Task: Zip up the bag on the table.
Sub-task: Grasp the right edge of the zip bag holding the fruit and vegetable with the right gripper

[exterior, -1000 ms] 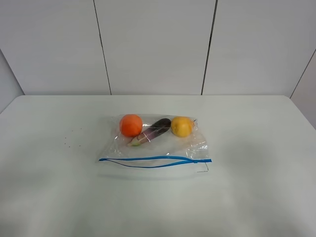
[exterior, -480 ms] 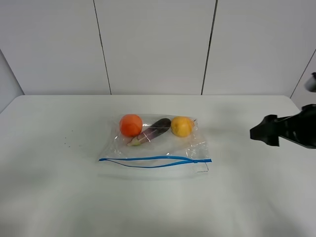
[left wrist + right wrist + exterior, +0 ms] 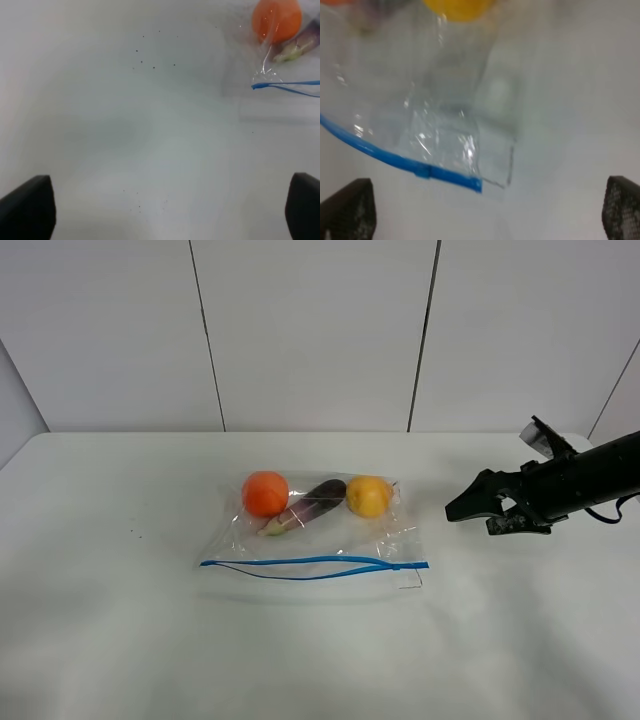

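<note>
Bag: the bag (image 3: 315,535) lies flat at the middle of the table (image 3: 120,640), well apart from every edge. Its blue zipper strip (image 3: 310,562) runs along the side facing the near edge.
Contents: an orange (image 3: 265,493), a dark eggplant (image 3: 312,504) and a yellow fruit (image 3: 368,495) sit bunched on the side toward the far edge. I judge this leaves the plastic by the zip flat and easy to pinch.
Zip: two blue lines stand apart along most of the strip and meet near the slider (image 3: 423,170), at the end toward the right edge, so the mouth is mostly open.
Right gripper: the right gripper (image 3: 472,512) has wide, empty jaws. It is above the table between the bag and the right edge, pointed at the slider end, probably to take the slider.
Left gripper: the left gripper (image 3: 165,210) shows only in its wrist view, jaws wide and empty, over bare table. The zip's other end lies ahead of it, likely so it can pin that corner.
Stage: approach; the bag is untouched.
</note>
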Robot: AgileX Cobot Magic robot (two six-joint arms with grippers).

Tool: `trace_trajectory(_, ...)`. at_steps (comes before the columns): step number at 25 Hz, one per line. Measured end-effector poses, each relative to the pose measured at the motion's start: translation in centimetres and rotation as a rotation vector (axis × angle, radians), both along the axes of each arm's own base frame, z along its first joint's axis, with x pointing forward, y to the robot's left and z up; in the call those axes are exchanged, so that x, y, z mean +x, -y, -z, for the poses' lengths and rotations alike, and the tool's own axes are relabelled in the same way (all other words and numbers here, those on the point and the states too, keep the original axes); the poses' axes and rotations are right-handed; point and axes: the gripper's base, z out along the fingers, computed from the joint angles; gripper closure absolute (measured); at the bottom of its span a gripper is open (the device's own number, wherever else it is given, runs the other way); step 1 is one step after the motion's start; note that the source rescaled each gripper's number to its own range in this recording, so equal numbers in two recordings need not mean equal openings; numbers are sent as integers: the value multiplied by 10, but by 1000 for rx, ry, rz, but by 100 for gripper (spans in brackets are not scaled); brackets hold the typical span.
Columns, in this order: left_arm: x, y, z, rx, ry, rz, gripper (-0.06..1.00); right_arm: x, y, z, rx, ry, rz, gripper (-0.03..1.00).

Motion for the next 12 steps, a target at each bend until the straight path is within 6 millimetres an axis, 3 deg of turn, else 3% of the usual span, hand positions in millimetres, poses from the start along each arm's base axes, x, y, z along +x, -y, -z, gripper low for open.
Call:
trace_trajectory(7,0,0,0,0,0,0,-6,34,4,51,263,-94,-83,-3)
trace_trajectory(12,0,0,0,0,0,0,-6,42,-8,66,285,-117,-122,-3)
